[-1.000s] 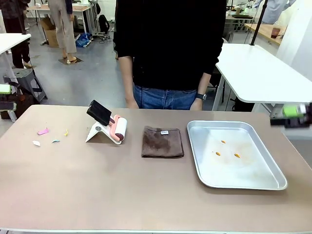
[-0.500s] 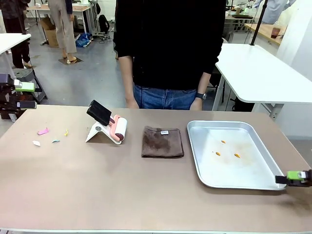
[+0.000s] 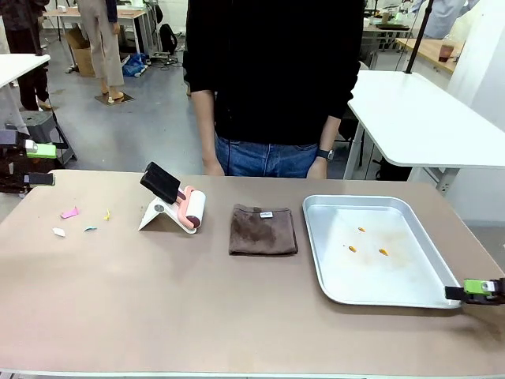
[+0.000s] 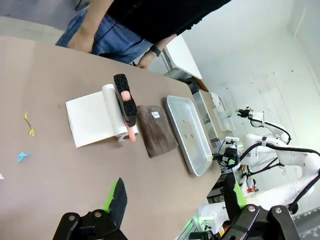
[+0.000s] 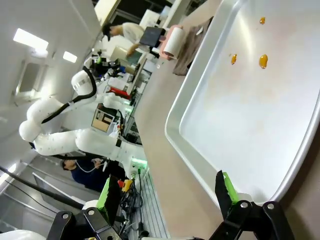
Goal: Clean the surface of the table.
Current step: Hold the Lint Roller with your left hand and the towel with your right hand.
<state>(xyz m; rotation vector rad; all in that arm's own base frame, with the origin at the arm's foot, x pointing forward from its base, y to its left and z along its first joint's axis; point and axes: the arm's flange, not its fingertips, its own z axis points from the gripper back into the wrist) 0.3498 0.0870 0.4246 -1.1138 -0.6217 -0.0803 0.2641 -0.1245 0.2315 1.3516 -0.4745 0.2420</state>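
Right gripper [image 5: 167, 192], wide open and empty, had dropped beside the metal tray [image 3: 383, 199]. Left gripper [image 3: 39, 163], likewise open and empty, neared the paper scraps [image 3: 69, 213]. Desk [image 3: 158, 300] not yet cleaned.

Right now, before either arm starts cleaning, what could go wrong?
1. The right gripper, fingers open, hangs close to the tray's near corner; a move could knock it and smear the orange drops.
2. The paper scraps lie near the table's left edge; a sweep by the left gripper may push them off.
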